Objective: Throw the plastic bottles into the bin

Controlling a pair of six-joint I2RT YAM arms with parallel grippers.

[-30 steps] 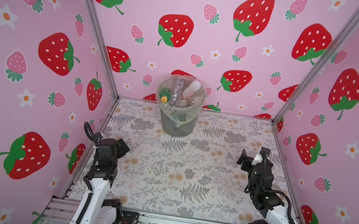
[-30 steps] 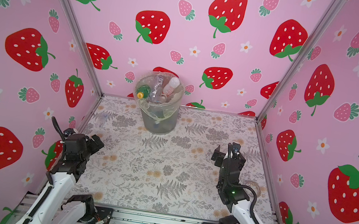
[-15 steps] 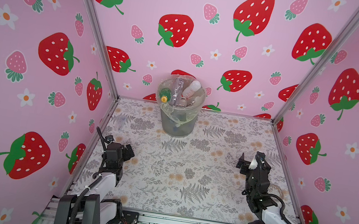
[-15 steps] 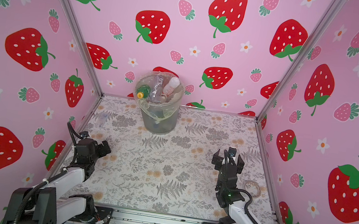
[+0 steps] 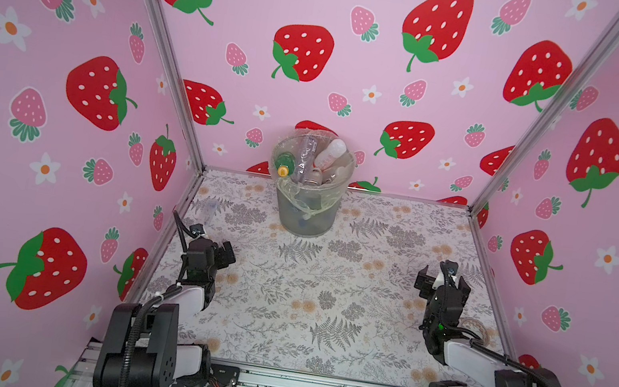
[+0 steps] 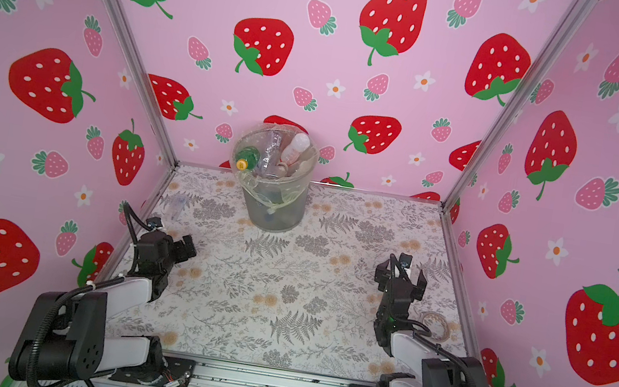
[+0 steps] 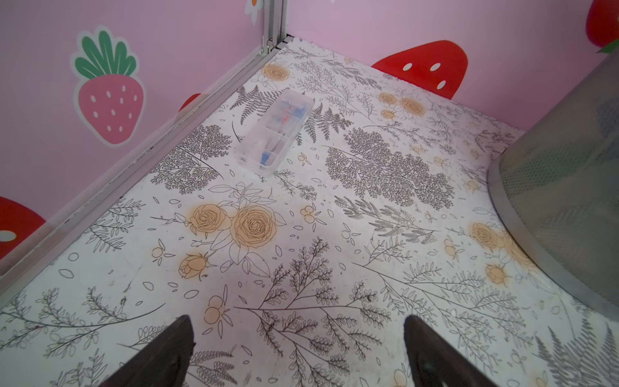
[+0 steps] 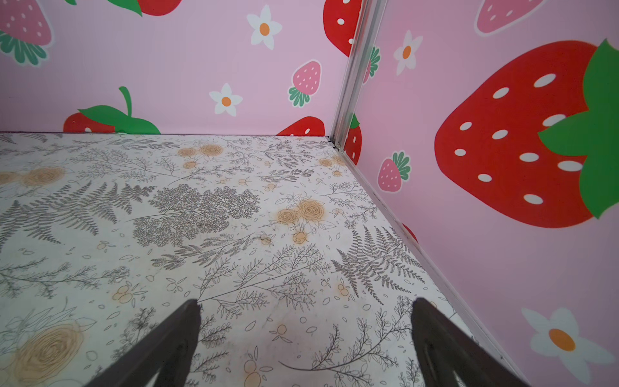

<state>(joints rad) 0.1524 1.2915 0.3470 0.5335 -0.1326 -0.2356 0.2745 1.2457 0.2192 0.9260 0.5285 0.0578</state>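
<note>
The grey translucent bin (image 5: pixel 306 215) (image 6: pixel 275 214), lined with a crinkled clear bag, stands at the back middle of the floral table. Several plastic bottles stick up from it, among them a green one with a yellow cap (image 5: pixel 285 165) (image 6: pixel 244 160), a white one (image 5: pixel 331 153) and a clear one (image 5: pixel 306 147). My left gripper (image 5: pixel 225 256) (image 6: pixel 188 247) hovers low at the near left, open and empty (image 7: pixel 298 330). My right gripper (image 5: pixel 443 284) (image 6: pixel 401 278) hovers at the near right, also open and empty (image 8: pixel 304 313). The bin's wall (image 7: pixel 569 201) shows in the left wrist view.
A small clear compartment box (image 7: pixel 274 134) (image 5: pixel 211 206) lies by the left wall. A roll of clear tape (image 5: pixel 476 329) (image 6: pixel 435 324) lies by the right wall, beside the right arm. Pink strawberry walls close in three sides.
Both arms have folded back and down toward their bases. The grippers stay near the same spots, a little lower. Both remain open.
</note>
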